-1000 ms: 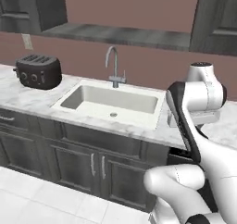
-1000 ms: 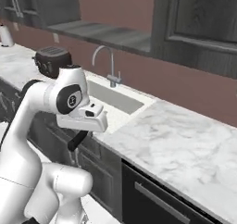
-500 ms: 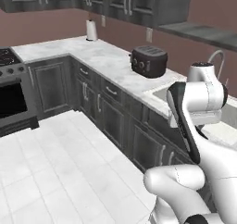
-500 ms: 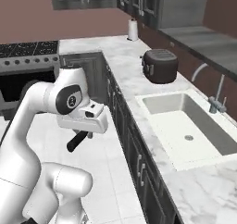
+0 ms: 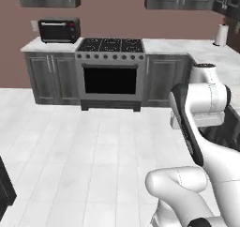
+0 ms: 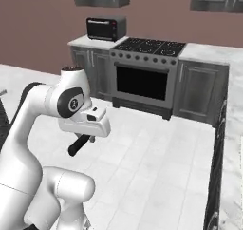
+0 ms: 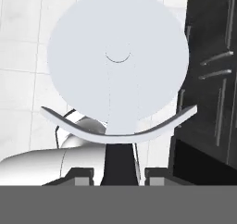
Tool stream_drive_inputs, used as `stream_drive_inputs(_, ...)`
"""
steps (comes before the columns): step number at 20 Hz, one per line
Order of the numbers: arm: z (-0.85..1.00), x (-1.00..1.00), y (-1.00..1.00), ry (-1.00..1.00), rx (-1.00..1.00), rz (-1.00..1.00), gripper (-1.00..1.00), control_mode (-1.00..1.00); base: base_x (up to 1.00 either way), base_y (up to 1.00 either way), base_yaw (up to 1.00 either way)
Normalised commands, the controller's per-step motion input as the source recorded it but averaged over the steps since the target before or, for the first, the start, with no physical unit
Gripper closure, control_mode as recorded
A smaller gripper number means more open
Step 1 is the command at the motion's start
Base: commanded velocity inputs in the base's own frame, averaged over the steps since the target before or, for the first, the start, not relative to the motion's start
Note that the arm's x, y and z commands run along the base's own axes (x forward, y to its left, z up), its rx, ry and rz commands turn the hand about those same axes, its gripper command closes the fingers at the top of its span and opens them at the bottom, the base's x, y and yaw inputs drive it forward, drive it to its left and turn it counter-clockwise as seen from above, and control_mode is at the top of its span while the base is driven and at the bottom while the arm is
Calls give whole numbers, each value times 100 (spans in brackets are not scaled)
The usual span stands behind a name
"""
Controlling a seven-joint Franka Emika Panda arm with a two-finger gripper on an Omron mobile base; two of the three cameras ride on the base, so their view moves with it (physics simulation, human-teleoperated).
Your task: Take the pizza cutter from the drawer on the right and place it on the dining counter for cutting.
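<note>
**Base turned from the sink run to the stove wall; cutter carried in the hand**

Since the earlier frames the whole scene has swung: sink and toaster have left the base views, and a stove (image 5: 111, 73) with a toaster oven (image 5: 58, 30) on the counter beside it now faces the cameras across white floor tiles (image 5: 70, 146). In the hand view the gripper (image 7: 119, 176) is closed on the dark handle of the pizza cutter (image 7: 118, 61), whose round silver wheel stands above the fingertips, with dark cabinet fronts (image 7: 210, 70) to its right. In the right base view the handle projects below the hand.
</note>
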Motion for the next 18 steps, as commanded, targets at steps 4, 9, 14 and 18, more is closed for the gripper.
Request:
stream_drive_inputs(4,0,0,0,0,0,0,100,100,-9,0,100)
stream_drive_inputs(9,0,0,0,0,0,0,100,100,0,15,95)
stream_drive_inputs(14,0,0,0,0,0,0,100,100,16,22,87)
stream_drive_inputs(18,0,0,0,0,0,0,100,100,51,21,72)
